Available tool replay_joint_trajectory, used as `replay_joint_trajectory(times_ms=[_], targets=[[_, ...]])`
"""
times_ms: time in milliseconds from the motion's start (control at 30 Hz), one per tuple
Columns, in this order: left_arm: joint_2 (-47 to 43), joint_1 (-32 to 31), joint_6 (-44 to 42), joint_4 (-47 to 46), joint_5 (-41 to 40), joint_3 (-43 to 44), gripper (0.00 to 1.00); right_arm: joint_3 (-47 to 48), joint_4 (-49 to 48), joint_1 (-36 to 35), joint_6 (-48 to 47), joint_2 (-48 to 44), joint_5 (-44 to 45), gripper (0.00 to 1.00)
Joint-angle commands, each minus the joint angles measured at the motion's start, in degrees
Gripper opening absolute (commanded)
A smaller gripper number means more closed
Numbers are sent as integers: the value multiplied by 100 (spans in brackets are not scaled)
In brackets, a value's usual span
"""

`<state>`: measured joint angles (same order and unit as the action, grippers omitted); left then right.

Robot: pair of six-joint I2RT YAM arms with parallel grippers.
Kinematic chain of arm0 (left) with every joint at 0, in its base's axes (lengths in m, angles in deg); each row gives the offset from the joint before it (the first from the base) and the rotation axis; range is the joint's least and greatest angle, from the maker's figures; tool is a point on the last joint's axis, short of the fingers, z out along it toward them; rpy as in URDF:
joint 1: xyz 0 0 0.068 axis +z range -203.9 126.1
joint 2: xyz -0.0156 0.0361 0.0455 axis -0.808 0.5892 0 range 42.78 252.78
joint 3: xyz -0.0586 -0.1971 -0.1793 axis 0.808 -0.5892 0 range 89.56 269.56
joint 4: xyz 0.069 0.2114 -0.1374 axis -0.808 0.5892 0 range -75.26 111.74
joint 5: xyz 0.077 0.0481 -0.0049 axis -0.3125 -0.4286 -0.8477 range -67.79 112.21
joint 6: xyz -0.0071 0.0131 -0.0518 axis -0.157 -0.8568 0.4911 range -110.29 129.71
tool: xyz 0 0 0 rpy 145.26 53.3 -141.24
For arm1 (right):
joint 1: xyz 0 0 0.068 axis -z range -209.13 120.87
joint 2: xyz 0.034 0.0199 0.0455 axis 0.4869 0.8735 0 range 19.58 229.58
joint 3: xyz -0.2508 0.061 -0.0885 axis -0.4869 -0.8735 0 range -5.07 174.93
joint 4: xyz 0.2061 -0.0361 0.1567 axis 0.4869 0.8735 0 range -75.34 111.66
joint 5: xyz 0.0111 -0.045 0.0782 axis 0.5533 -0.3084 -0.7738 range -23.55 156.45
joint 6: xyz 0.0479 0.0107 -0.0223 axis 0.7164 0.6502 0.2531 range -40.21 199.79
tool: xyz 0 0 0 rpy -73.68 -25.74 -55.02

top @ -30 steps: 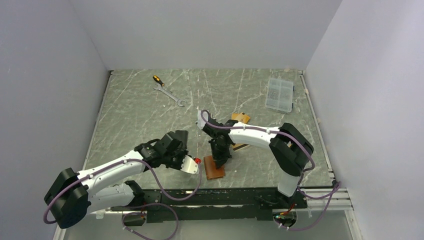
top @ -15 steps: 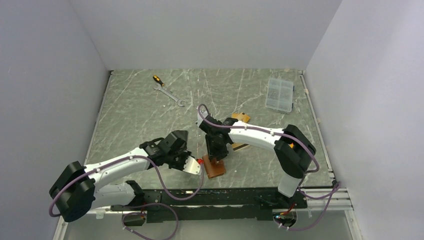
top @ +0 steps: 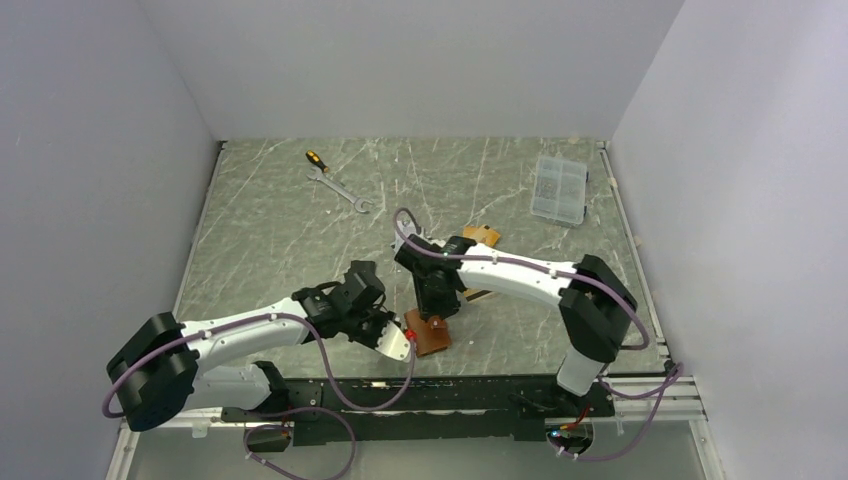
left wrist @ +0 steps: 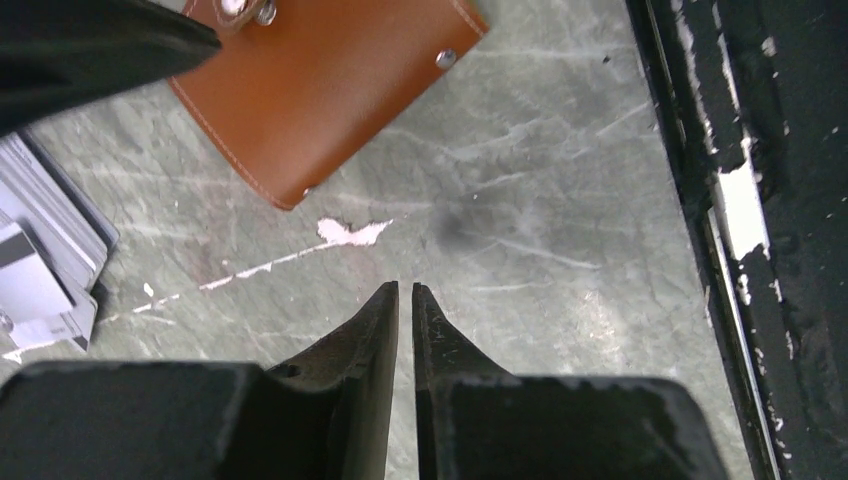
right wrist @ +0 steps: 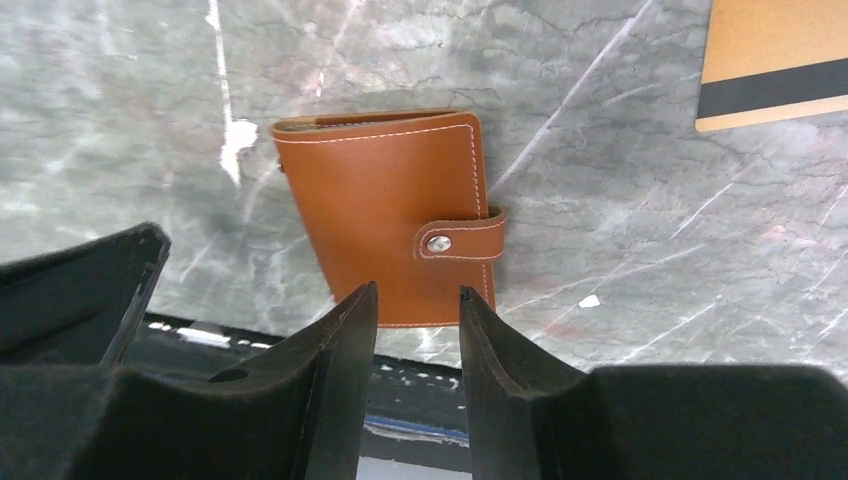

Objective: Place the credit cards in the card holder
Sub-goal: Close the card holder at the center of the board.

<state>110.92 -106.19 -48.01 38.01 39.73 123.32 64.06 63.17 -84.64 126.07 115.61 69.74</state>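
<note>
card holder (right wrist: 390,215): we find it folded shut, flat on the table (right wrist: 620,160) at the near edge, just beside the black rail (left wrist: 700,150).
snap button (right wrist: 437,243): fastened, so no sleeve is exposed. We judge that a card pressed at it now would only skid over the leather.
credit card (right wrist: 775,60): gold-orange with a dark stripe, flat on the table, apart from the holder. It is thin and flush, so we expect fingertips may slip over its edge.
right gripper (right wrist: 418,292): jaws moderately apart and empty, over the holder's near side. A careless descent could shove the holder onto the rail.
left gripper (left wrist: 405,290): jaws narrowed to a slit with nothing seen between them, near the holder's corner. It is close enough to the right gripper that we judge a knock possible.
grey pieces (left wrist: 40,260): beside the left gripper; we cannot tell whether they are cards.
</note>
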Motion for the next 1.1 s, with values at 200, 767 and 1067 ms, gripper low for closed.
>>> replay_joint_trajectory(times_ms=[200,767,1067], targets=[[193,-457,-36,-400,-117,128,17,865,715,-493,-24,970,937,38],[101,-473,-55,-337,-128,57,16,986,947,-698,88,1229,1334,34],[55,-475,-78,-330,-170,17,16,930,941,-709,178,1274,1378,27]])
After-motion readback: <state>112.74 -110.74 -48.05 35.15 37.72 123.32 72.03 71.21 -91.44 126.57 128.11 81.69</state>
